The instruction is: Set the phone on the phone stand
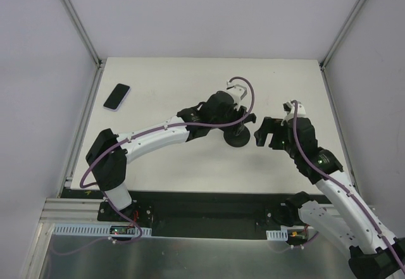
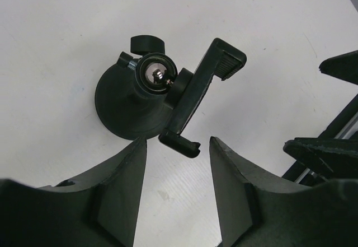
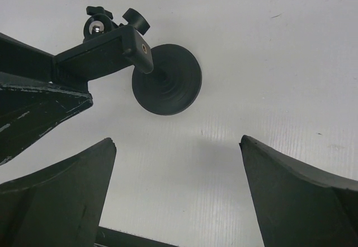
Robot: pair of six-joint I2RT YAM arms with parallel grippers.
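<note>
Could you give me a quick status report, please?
Left tool open at bracket of phone stand. Right tool wide open, empty, beside it. Phone flat, far left, untouched. Both tools crowd the stand.

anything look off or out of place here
Nothing is spilled or broken. The phone stand sits on its base, but its clamp bracket is swung aslant to one side. The phone lies flat, well apart from it, near the far left edge of the table.

Overhead, phone stand (image 1: 238, 141) stem and clamp hidden under left arm (image 1: 161, 130); right arm (image 1: 335, 187) elbow cropped.
</note>
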